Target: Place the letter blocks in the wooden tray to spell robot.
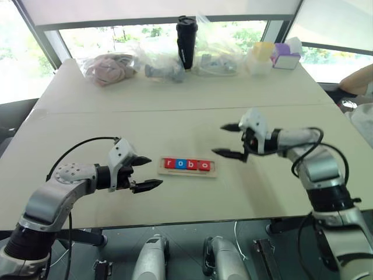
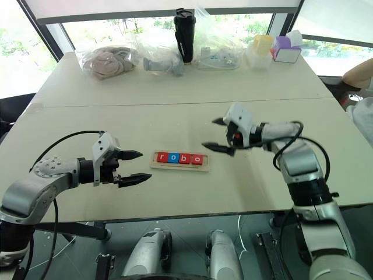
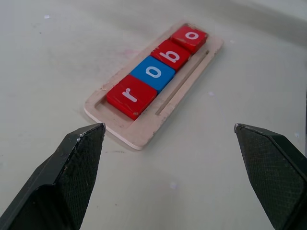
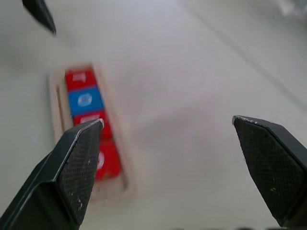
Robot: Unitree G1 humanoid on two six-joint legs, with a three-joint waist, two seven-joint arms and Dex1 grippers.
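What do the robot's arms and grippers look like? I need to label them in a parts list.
Both arms are silver-grey metal with rounded black joints and looping black cables. The left gripper and right gripper each have a white housing and two black pointed fingers with finely textured inner pads.

We note motion blur across the right wrist view: the letters on the letter blocks (image 4: pixel 88 122) cannot be read there, and the near end of the wooden tray (image 4: pixel 56 112) is partly covered by a finger (image 4: pixel 72 163) of the right gripper (image 4: pixel 170 163). The contents of the plastic bags (image 1: pixel 111 67) at the table's (image 1: pixel 175 93) far edge are too small and crumpled for us to identify. At the right border, a person's arm (image 1: pixel 356 79) is cut off by the frame.
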